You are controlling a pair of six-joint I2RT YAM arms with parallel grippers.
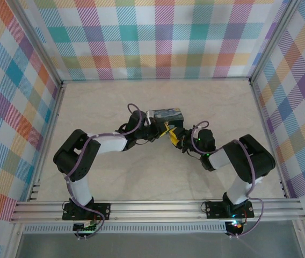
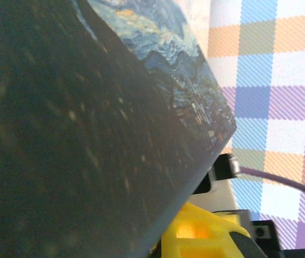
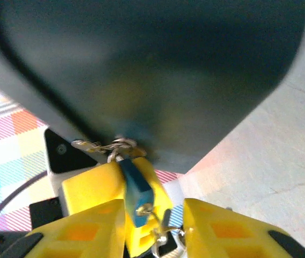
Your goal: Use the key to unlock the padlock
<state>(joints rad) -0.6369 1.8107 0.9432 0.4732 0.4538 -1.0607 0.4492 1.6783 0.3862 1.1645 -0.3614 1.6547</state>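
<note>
My right gripper (image 3: 152, 210) sits just below the tin's (image 3: 142, 59) near edge. Its yellow fingers (image 3: 96, 228) are parted and clamp nothing. Between them, under the tin, is the blue padlock (image 3: 135, 191). One finger touches its side and the other stands clear of it. The key (image 3: 162, 224), a small silvery sliver on its ring, is at the padlock's end away from the tin. At the tin's rim, the padlock's top meets some silvery metal loops (image 3: 96, 145).

Holding the padlock, closer under the tin, is my left gripper (image 1: 165, 129). It is closed. From above, both arms meet at the tin's near side. Beyond the tin lie the pale table (image 1: 104, 102) and then the plaid wall (image 1: 158, 37).
</note>
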